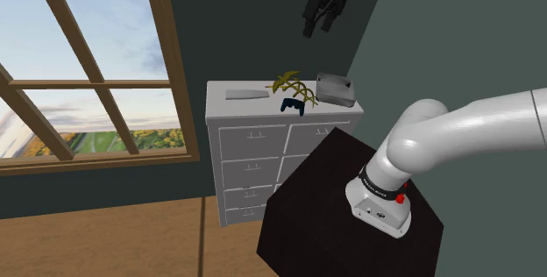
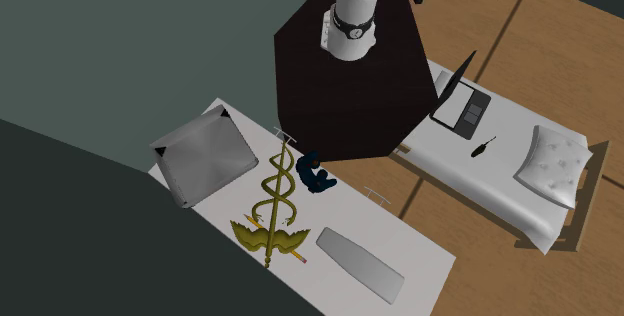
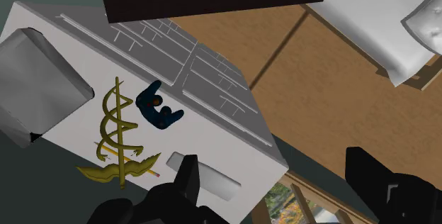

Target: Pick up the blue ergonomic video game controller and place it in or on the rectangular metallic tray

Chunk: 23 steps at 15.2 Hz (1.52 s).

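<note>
Blue controller [image 3: 157,108]: set on the dresser [image 1: 263,157] top, just beside the gold winged staff [image 3: 117,134], near the front edge. Grey tray [image 3: 39,88]: on the staff's other side, partly cut off. Dresser front partly hidden by the stand [image 1: 351,205]. Gripper [image 3: 271,157]: jaws held apart, high above the staff, in open air.

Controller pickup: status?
Gripper open, high above dresser. Blue controller on dresser top, untouched. Gold winged-staff ornament right beside it.
</note>
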Each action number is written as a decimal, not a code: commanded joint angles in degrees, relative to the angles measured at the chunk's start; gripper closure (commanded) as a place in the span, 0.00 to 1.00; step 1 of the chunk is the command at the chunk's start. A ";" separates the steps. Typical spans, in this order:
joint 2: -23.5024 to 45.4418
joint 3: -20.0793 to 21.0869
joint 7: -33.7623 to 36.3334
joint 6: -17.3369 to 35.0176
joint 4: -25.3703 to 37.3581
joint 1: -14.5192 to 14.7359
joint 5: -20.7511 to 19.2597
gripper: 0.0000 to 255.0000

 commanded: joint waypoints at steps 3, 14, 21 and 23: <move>-0.68 -1.65 -3.20 3.34 -3.89 0.12 -0.78 0.00; 3.41 -12.23 -21.26 23.61 -19.34 0.26 -5.33 0.00; 14.05 -20.55 -34.20 38.29 -23.06 1.72 -6.18 0.00; 18.20 -23.23 -38.49 42.51 -23.13 2.82 -5.38 0.00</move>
